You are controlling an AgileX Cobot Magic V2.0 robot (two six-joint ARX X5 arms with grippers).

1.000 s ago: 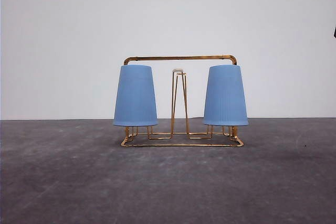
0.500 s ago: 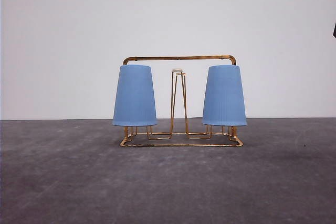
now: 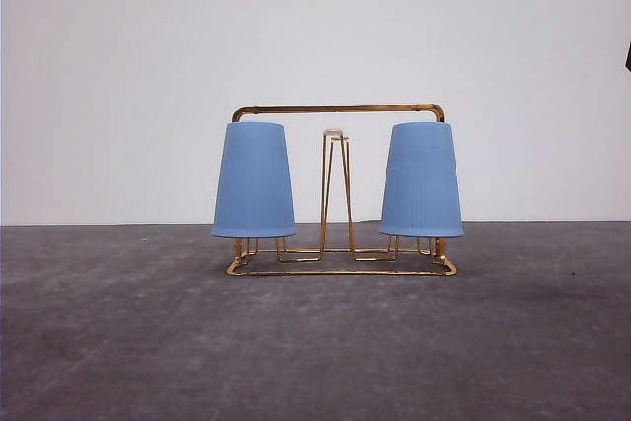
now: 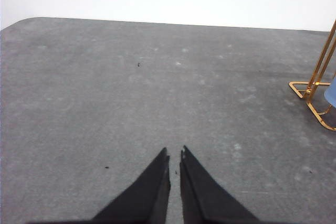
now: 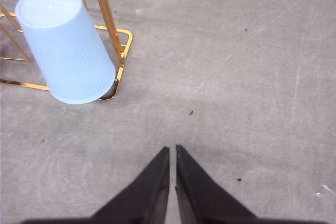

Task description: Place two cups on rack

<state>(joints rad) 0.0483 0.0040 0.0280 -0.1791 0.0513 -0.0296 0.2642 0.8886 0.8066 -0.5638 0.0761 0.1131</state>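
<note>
The gold wire rack (image 3: 337, 110) stands mid-table in the front view. Two light-blue ribbed cups hang upside down on its prongs, one on the left (image 3: 253, 180) and one on the right (image 3: 422, 180); the middle white-tipped prong pair stands bare between them. In the right wrist view the right cup (image 5: 65, 45) sits over the rack's corner (image 5: 125, 36), apart from my right gripper (image 5: 172, 149), which is shut and holds nothing. My left gripper (image 4: 174, 152) is shut over bare table, well away from the rack's end (image 4: 314, 88), where a sliver of cup (image 4: 332, 93) shows.
The grey table (image 3: 315, 342) stretches wide in front of the rack. A white wall (image 3: 315, 27) rises behind it. The table's far rounded corner (image 4: 21, 22) appears in the left wrist view.
The rack with both cups stayed still.
</note>
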